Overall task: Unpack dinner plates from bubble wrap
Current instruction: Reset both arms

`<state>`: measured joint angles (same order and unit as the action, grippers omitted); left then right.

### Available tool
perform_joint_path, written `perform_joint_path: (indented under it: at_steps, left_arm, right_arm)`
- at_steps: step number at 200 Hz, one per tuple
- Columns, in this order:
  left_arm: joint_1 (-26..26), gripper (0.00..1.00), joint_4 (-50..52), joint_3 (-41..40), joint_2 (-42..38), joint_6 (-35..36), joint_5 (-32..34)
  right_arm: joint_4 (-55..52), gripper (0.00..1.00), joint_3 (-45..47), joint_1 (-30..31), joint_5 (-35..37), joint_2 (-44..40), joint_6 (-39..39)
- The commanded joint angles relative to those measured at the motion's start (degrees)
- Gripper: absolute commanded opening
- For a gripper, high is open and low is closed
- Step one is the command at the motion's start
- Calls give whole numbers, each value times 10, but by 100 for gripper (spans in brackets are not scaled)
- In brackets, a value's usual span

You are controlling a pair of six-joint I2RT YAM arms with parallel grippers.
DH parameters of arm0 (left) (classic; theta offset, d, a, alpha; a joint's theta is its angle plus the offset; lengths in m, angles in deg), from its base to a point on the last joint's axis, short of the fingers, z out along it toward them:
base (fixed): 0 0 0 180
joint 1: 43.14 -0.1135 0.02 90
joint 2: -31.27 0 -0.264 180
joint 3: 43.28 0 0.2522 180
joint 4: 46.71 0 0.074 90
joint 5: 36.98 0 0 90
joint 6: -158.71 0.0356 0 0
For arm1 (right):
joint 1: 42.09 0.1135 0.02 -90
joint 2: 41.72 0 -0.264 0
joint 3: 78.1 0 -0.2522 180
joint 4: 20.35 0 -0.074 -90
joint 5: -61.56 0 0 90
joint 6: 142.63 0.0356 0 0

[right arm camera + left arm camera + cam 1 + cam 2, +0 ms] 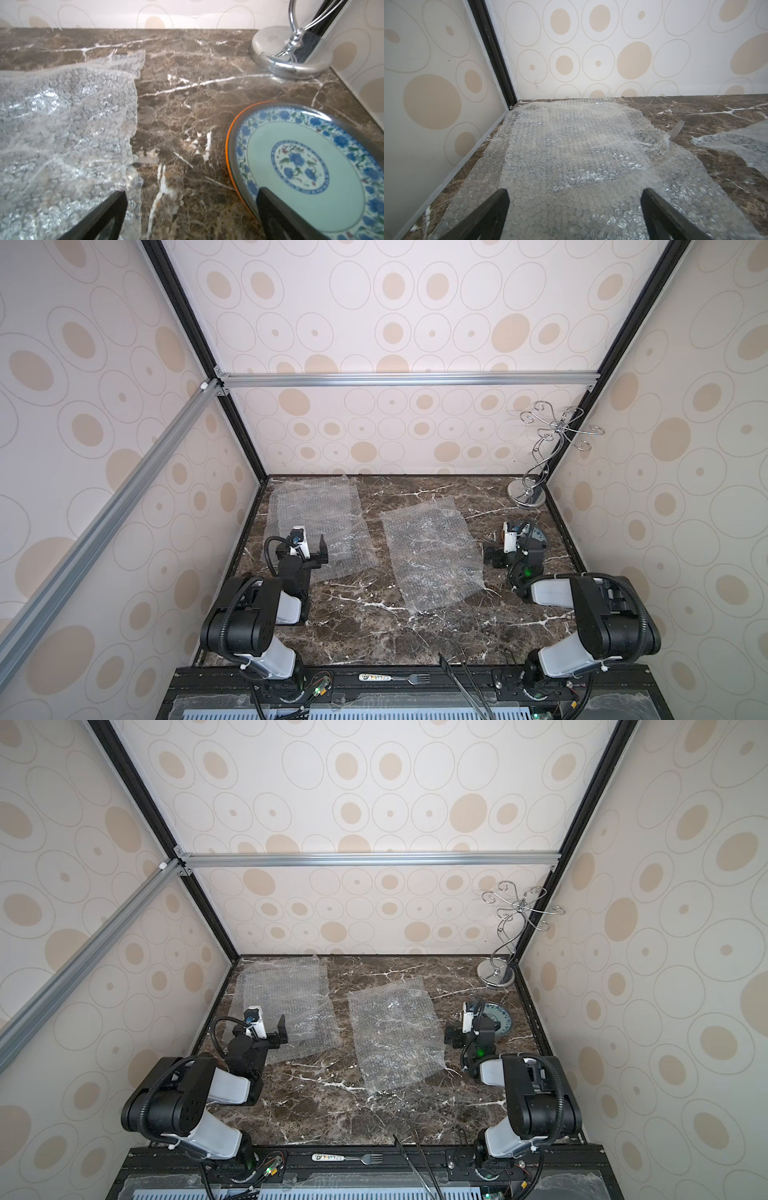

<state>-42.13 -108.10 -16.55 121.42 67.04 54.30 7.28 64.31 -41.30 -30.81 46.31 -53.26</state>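
Dinner plates [537,536] sit in a small stack on the right side of the marble table [374,635], and in both top views the right gripper [509,553] hides most of them. A chrome wire stand [527,494] is in the far right corner, behind the stack. The bubble wrap lies flat in two places: two overlapping sheets [316,514] at the far left and a single sheet [432,556] near the middle, well apart from the plates. The left gripper [305,551] hangs over the near edge of the overlapping sheets. A fork [399,677] lies on the black front rail.

From the left wrist, both dark fingers [496,207] stand far apart. Only the overlapping sheets [571,145] show between them, with one layer visibly on top of the other. Nothing is pinched. A corner of the single sheet [737,143] lies off to the side.

From the right wrist, the jaws are likewise spread wide and hold nothing. The top plate [301,166] is pale with blue flowers, and an orange rim [228,145] peeks out underneath it. One finger [276,214] crosses in front of the stack's near edge, but I cannot tell whether it touches. The other finger is by the edge of the single sheet [62,124]. The stand's round base [286,56] is beyond the plates.
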Motion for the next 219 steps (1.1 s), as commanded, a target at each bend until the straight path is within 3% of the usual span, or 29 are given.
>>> perform_joint_path:
  at_steps: [1,23,219]
  left_arm:
    - [-4,100,-21,1,4,15,-24]
    - [-5,100,-21,1,4,13,-15]
    - [-5,100,-22,0,4,13,-15]
  right_arm:
    - [59,100,-2,4,15,11,-6]
    - [22,100,-10,3,14,-1,-7]
    - [30,100,-9,4,11,0,-9]
